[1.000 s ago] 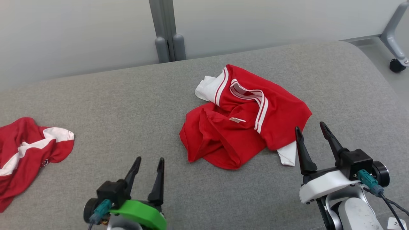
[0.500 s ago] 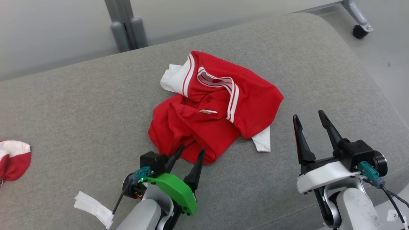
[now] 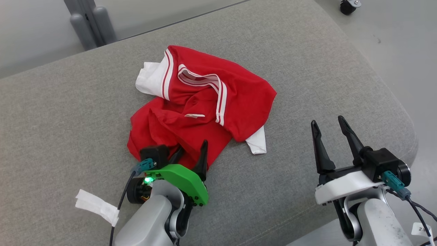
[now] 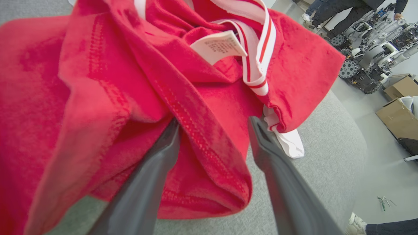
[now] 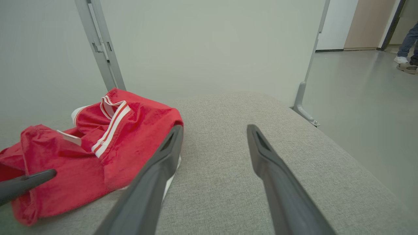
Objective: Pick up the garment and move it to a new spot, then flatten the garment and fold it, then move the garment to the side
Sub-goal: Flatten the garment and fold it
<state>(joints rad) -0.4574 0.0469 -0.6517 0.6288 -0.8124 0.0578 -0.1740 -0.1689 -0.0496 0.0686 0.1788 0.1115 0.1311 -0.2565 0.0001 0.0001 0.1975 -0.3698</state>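
The garment (image 3: 205, 102) is a red shirt with white striped trim, lying crumpled on the grey padded table (image 3: 307, 68). My left gripper (image 3: 192, 147) is open at the shirt's near edge. In the left wrist view its two fingers straddle a hemmed red fold (image 4: 209, 143) of the garment (image 4: 98, 81), without pinching it. My right gripper (image 3: 326, 120) is open above bare table, right of the shirt and apart from it. The right wrist view shows the garment (image 5: 98, 147) left of the right gripper (image 5: 214, 128), with one left fingertip (image 5: 26, 184) at the cloth.
The table's rounded right edge (image 3: 406, 130) drops to the floor just beyond my right gripper. A grey post (image 3: 90, 20) stands behind the table and a caster wheel (image 3: 348, 5) sits at top right. A white tag (image 3: 97, 206) hangs on the left arm's cable.
The camera has swung, so the whole scene has shifted left and the second red cloth has left view. My left gripper has moved forward onto the garment's near edge. The right gripper has moved and turned a little.
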